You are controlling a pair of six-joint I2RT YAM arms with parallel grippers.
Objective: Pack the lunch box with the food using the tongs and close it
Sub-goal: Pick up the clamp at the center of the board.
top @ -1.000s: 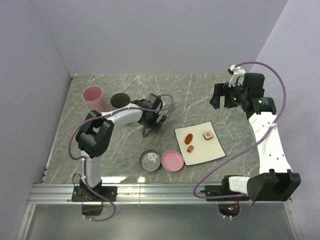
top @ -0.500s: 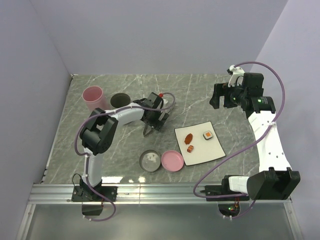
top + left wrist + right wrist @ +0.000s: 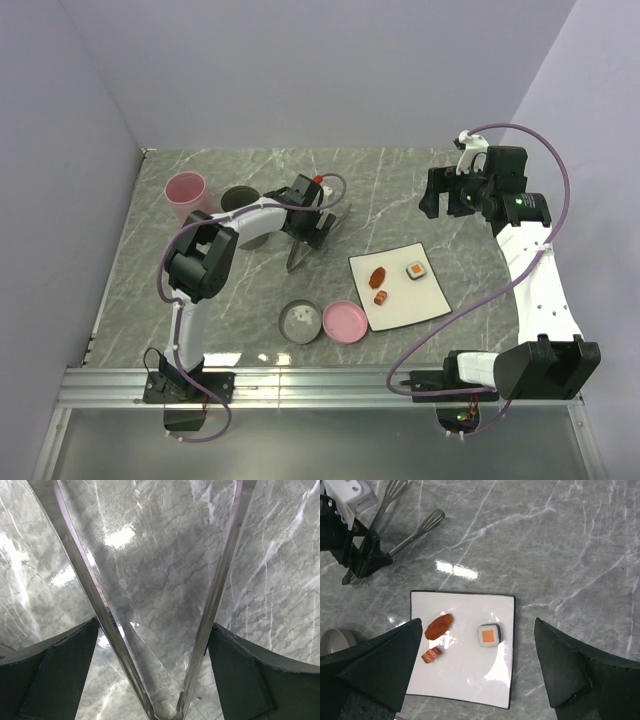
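Note:
The silver tongs point(image 3: 296, 260) lie on the marble table, hinge end toward the near side. My left gripper point(image 3: 305, 238) is low over them and open. In the left wrist view its fingers point(image 3: 60, 670) flank the two tong arms point(image 3: 85, 580) and stand right against them. On the white plate point(image 3: 410, 305) lie three food pieces: a reddish-brown oval point(image 3: 439, 626), an orange-brown lump point(image 3: 431, 655) and a dark-rimmed white square point(image 3: 489, 635). The round grey lunch box point(image 3: 300, 322) stands open beside its pink lid point(image 3: 344, 321). High over the plate, my right gripper point(image 3: 479, 625) is open and holds nothing.
A pink cup point(image 3: 187, 195) and a dark cup point(image 3: 238, 202) stand at the far left, behind the left arm. The plate is right of the lunch box. Walls close in the table on the left, far and right sides.
The left arm's elbow has swung right and its wrist has shifted slightly away over the tongs. Its jaws have narrowed a touch. The right arm has not moved.

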